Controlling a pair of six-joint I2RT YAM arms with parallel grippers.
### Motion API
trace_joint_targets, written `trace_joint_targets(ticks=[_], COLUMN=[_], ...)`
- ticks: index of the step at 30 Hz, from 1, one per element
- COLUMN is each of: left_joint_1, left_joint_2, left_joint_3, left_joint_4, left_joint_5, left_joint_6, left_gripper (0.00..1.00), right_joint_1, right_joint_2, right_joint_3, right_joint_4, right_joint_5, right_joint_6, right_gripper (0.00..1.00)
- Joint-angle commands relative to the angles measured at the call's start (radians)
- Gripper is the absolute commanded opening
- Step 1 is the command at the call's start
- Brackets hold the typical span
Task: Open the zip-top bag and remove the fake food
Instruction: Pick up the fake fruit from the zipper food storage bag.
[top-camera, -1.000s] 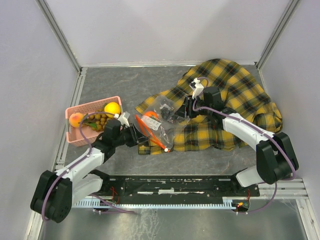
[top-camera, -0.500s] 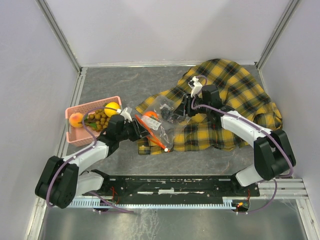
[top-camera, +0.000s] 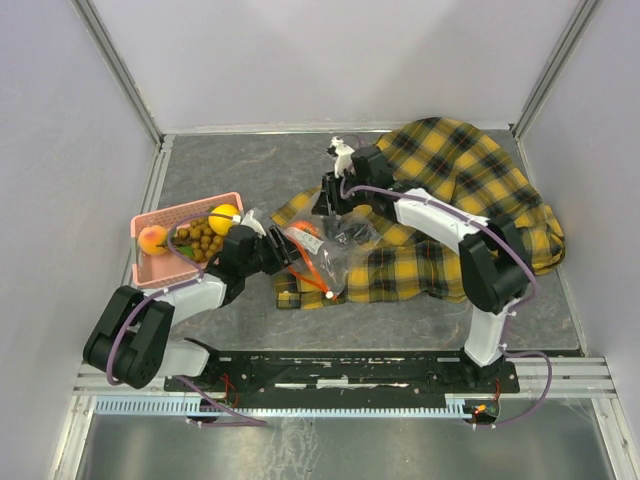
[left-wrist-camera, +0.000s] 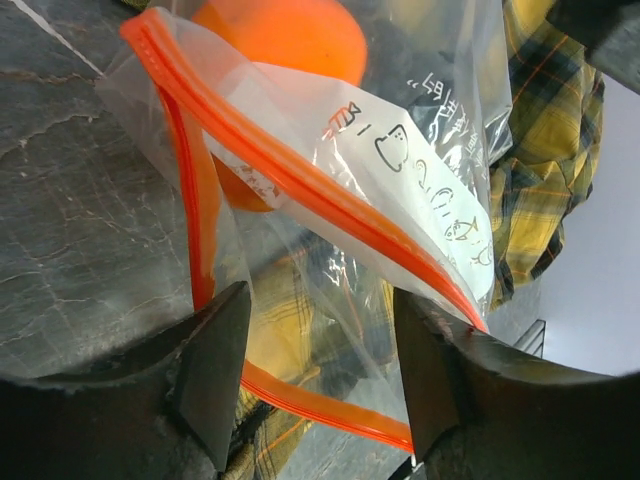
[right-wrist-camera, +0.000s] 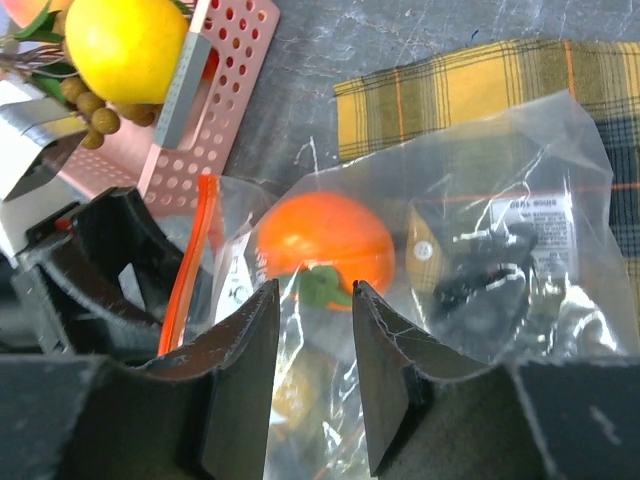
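Zip-top bag (top-camera: 345, 238) opened at left edge of plaid cloth (top-camera: 470, 190); orange fruit (right-wrist-camera: 325, 235) seen inside.
Left gripper (left-wrist-camera: 320, 330) is spread, with zip strip (left-wrist-camera: 300, 185) between its jaws; right gripper (right-wrist-camera: 312, 300) is not yet clamped on the film.

The surface (top-camera: 250, 170) is dark grey with a marbled stone pattern. A pink basket (top-camera: 150, 272) sits on its left side. A yellow-black plaid cloth (top-camera: 480, 190) lies crumpled over the right half and reaches the middle. The clear bag (top-camera: 335, 255) rests at the cloth's left edge, mostly on the cloth, with its orange zip strip (left-wrist-camera: 300, 190) partly over bare surface.
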Motion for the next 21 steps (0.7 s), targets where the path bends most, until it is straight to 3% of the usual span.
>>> trace_joint_targets(ticks=[1, 12, 21], left_joint_1=[-0.005, -0.005, -0.005], left_joint_2=[0.016, 0.081, 0.155], left_joint_3=[0.047, 0.099, 0.14], left_joint_4=[0.068, 0.087, 0.061], left_joint_5=[-0.063, -0.115, -0.165], left_joint_6=[-0.03, -0.04, -0.029], left_gripper=[0.68, 0.7, 0.76], right_joint_1=[0.025, 0.05, 0.064], right_joint_2=[0.084, 0.269, 0.42], right_joint_3=[0.142, 0.356, 0.522], right_joint_4=[-0.085, -0.096, -0.153], right_joint_5=[0.068, 0.138, 0.127], right_joint_6=[-0.057, -0.018, -0.014], right_gripper=[0.42, 0.3, 0.28])
